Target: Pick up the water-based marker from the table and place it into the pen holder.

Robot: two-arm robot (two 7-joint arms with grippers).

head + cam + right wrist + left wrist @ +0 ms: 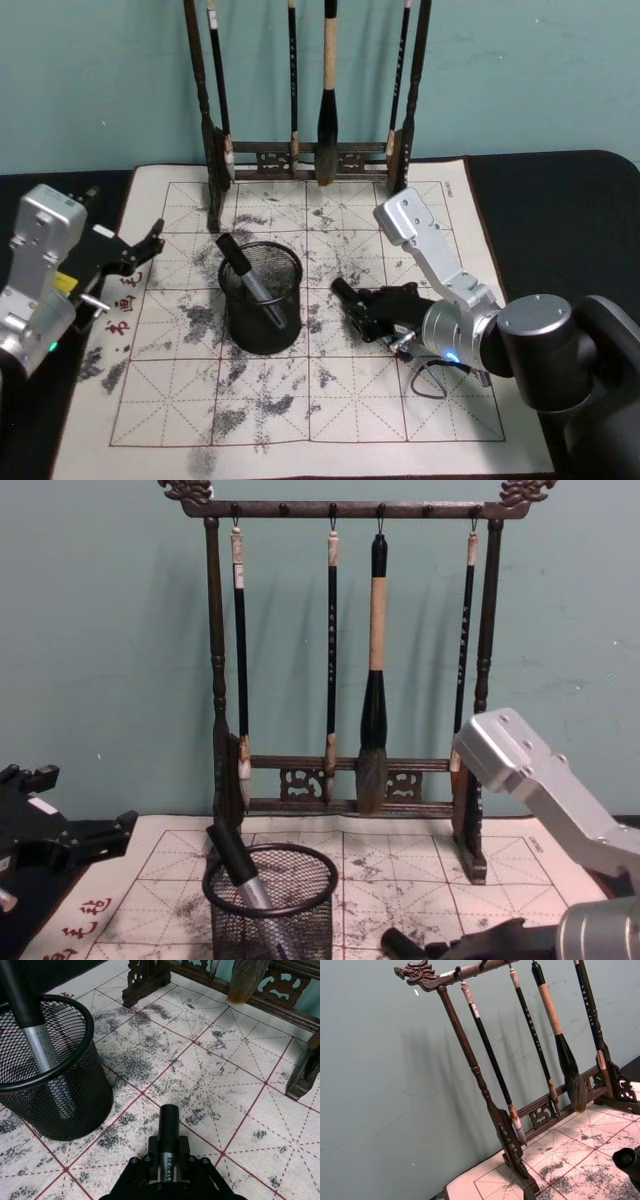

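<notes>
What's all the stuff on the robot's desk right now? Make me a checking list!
Surface: black table under a cream grid cloth with grey ink stains.
Job's things: pen holder upright on the cloth, with one marker leaning inside. A second marker is held beside the holder, not yet in.
Clutter: nothing seen.
Grippers: right gripper shut on the second marker, low over the cloth. Left gripper open and empty at the cloth's left edge.
Cables: thin loop by the right wrist.
Surroundings: brush rack with four hanging brushes, and a teal wall.
</notes>
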